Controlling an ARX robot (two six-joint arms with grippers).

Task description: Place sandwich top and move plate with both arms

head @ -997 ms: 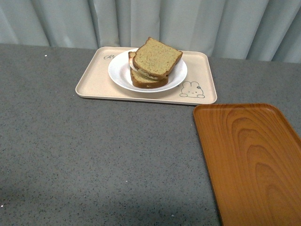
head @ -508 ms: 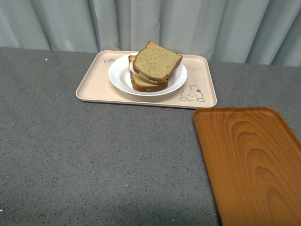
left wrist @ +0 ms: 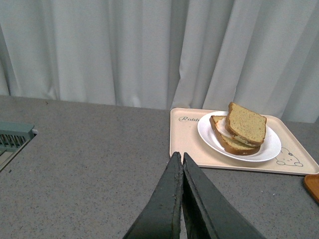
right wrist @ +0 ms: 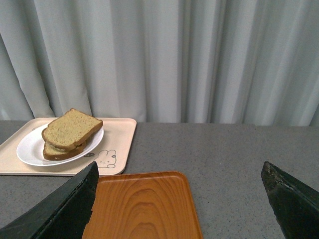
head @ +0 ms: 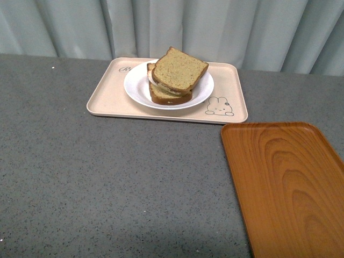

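Observation:
The sandwich top, a tan speckled slice with a brown crust, lies on a lower slice on the round white plate. It also shows in the left wrist view and the right wrist view. The plate sits on the beige rabbit tray. Neither arm shows in the front view. My left gripper is shut and empty, held over the table short of the tray's near edge. My right gripper is wide open and empty, above the orange tray.
The orange wood-grain tray lies at the front right, also in the right wrist view. Grey curtains hang behind the grey table. A teal grille-like object sits at the table edge in the left wrist view.
The front view has shifted slightly, so the trays sit a little lower in the picture than a second ago. The sandwich and plate have not moved on the tray.

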